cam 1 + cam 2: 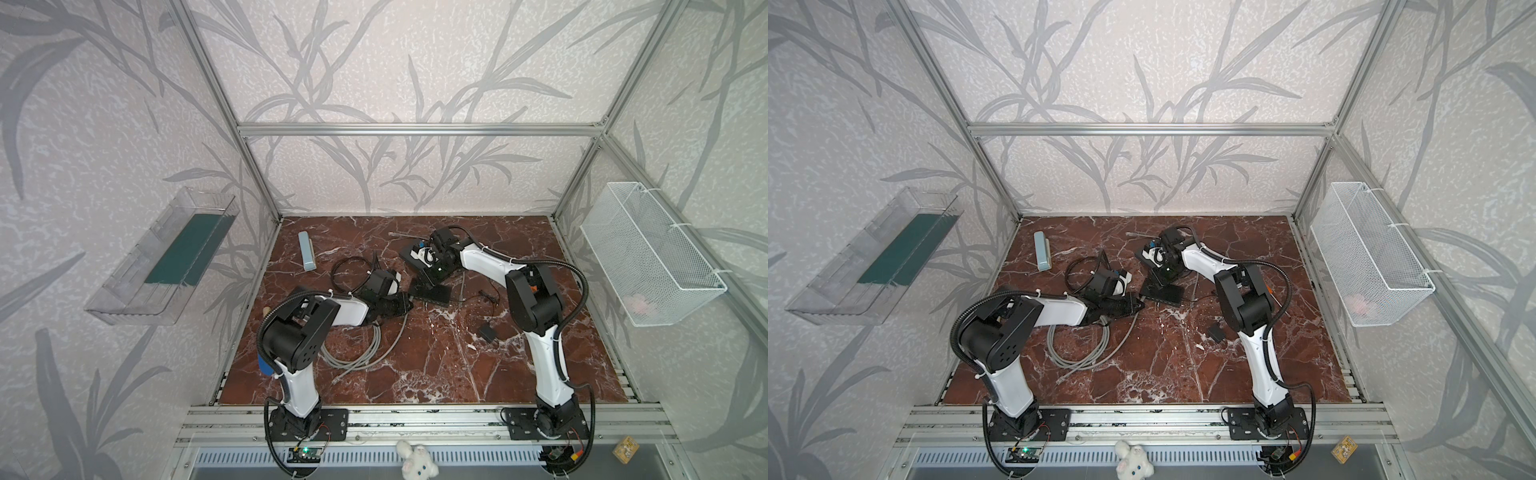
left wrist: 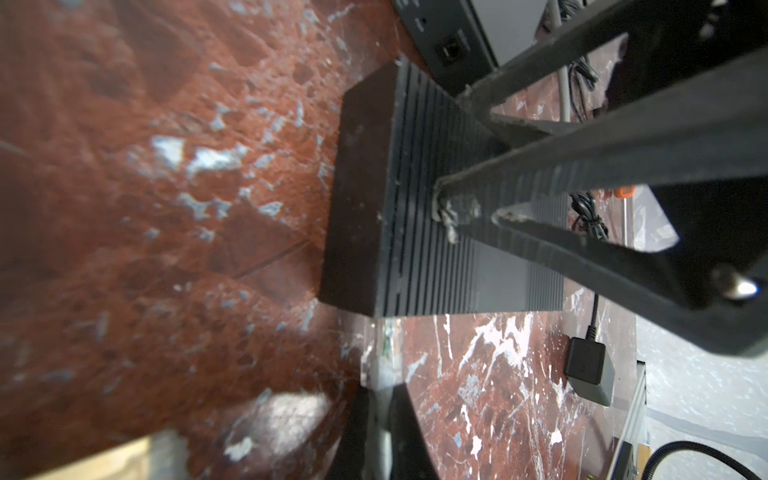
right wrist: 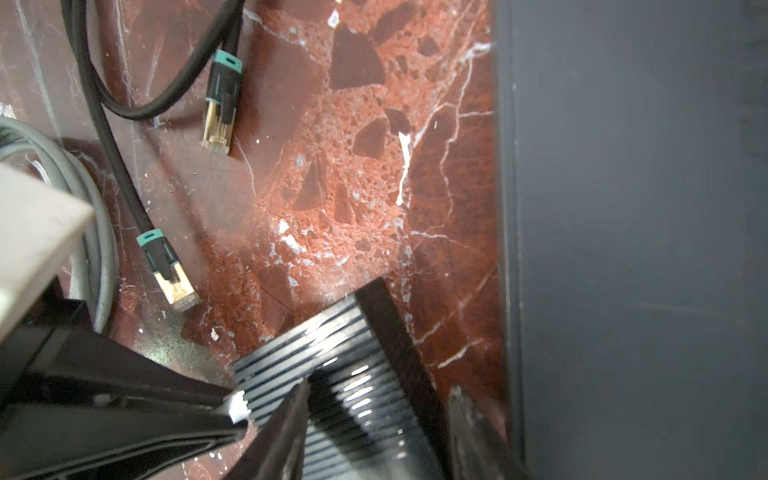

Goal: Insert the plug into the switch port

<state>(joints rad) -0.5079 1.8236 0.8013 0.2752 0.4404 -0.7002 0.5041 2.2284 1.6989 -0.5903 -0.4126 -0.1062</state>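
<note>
- Up in both top views, the left gripper (image 1: 409, 305) and right gripper (image 1: 426, 282) met nose to nose near the middle of the marble surface (image 1: 457, 365), over some dark boxes. A black cable (image 1: 345, 270) looped just behind the left wrist, and a grey cable (image 1: 357, 349) lay coiled under that arm.
- Left wrist view: the left fingers (image 2: 582, 158) were pinched shut on a clear plug, its end at the side of a ribbed black box (image 2: 395, 187). The switch port (image 2: 450, 50) was in the side of that box, where the plug met it.
- Right wrist view: the right fingers (image 3: 291, 419) stood apart on either side of the ribbed box. Honestly couldn't tell if they squeezed it. A teal-booted plug (image 3: 174, 274) lay loose on the surface near the box's corner, in nobody's grip. Its twin plug (image 3: 220, 108) lay farther off.
</note>
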